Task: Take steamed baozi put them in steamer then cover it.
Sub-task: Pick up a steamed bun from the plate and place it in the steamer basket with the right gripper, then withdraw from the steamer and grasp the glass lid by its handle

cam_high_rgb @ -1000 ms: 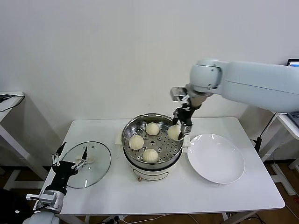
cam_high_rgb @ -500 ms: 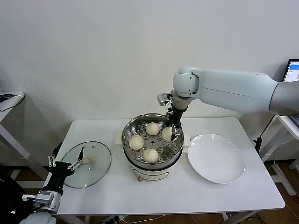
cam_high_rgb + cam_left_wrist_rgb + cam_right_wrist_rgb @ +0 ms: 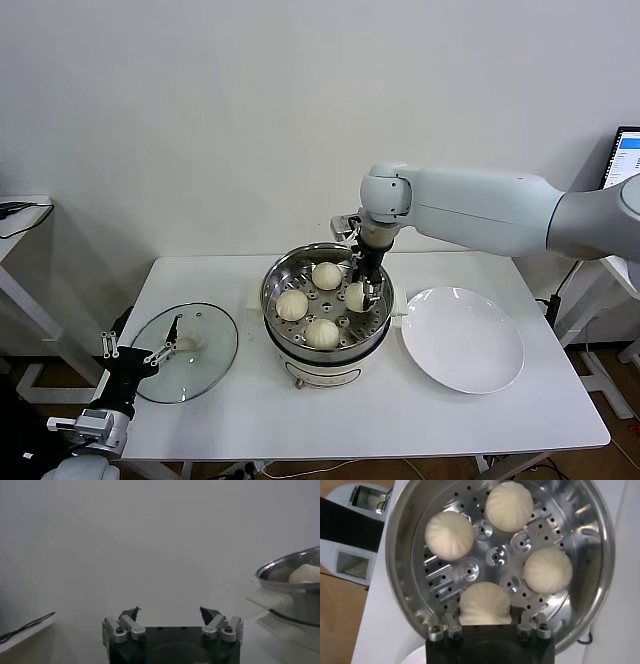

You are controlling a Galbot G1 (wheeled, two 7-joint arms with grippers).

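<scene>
**Fourth baozi down inside the steamer**

The right gripper [image 3: 366,291] reaches into the steamer [image 3: 276,276] at mid-tabletop, clamped on a baozi [image 3: 485,603] by the pot's right wall. Three more baozi [image 3: 449,535] sit on the perforated tray. The left gripper [image 3: 140,349], spread wide and empty, hovers at the left edge beside the glass lid [image 3: 205,345].

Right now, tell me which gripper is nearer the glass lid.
Left. The left gripper hangs open at the glass lid's near-left edge. The right gripper is over in the steamer, shut on a baozi.
</scene>
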